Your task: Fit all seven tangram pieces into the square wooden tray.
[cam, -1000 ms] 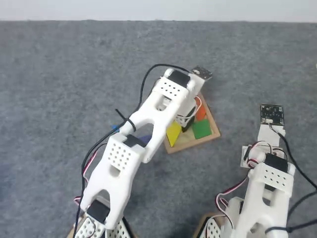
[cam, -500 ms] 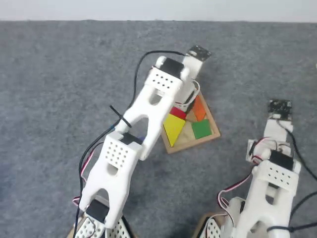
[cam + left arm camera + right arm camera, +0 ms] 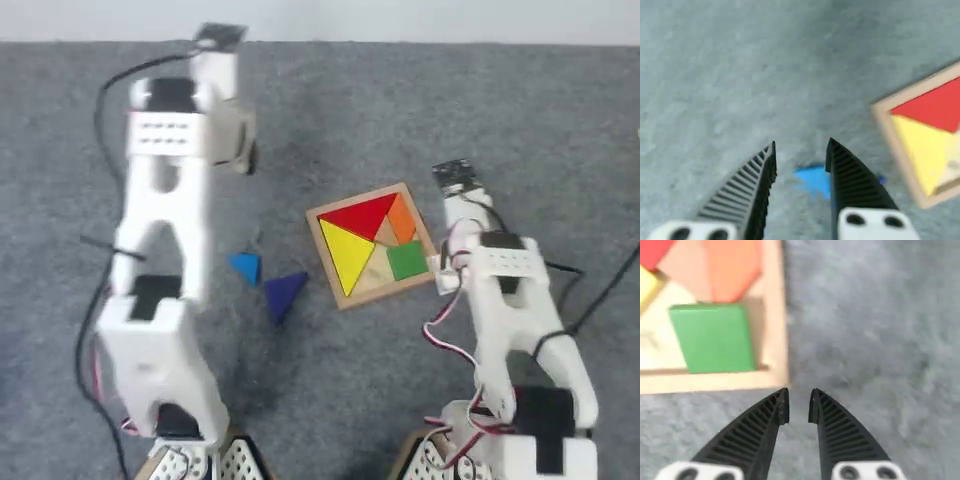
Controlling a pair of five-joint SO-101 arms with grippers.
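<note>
The square wooden tray (image 3: 432,240) lies mid-table holding a red triangle (image 3: 360,215), a yellow triangle (image 3: 345,258), an orange piece (image 3: 403,218) and a green square (image 3: 407,260). A light blue triangle (image 3: 245,267) and a dark blue triangle (image 3: 284,292) lie on the carpet left of it. My left gripper (image 3: 801,150) hangs open and empty above the carpet, with the light blue triangle (image 3: 812,179) below its tips. My right gripper (image 3: 798,402) is just off the tray's edge (image 3: 775,315) beside the green square (image 3: 712,337), its fingers a narrow gap apart with nothing between.
Grey carpet covers the table. The left arm (image 3: 170,180) stands tall at the far left, well away from the tray. The right arm (image 3: 505,280) leans in close to the tray's right corner.
The left arm has swung from over the tray to the far left, uncovering the tray and two loose blue triangles. The right arm has moved in toward the tray's right corner.
</note>
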